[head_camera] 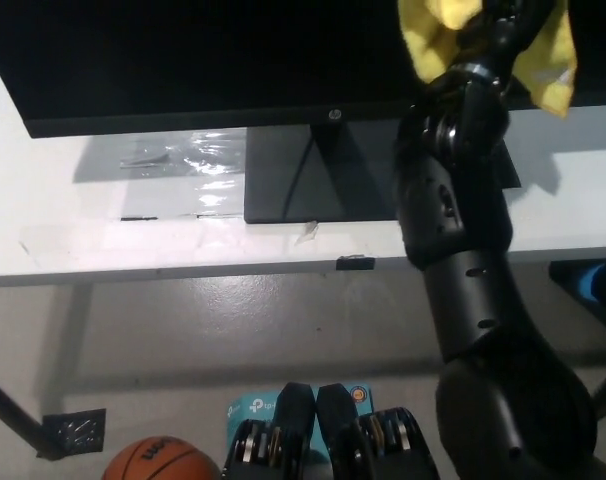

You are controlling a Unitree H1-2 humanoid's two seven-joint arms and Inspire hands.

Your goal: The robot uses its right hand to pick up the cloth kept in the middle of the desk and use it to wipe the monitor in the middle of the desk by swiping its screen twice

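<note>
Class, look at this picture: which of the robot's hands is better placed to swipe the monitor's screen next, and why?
The right. Its black right hand holds the yellow cloth up against the monitor. The white left hand is not in view.

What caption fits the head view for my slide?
Black right hand presses the yellow cloth against the monitor on the white desk.
</note>
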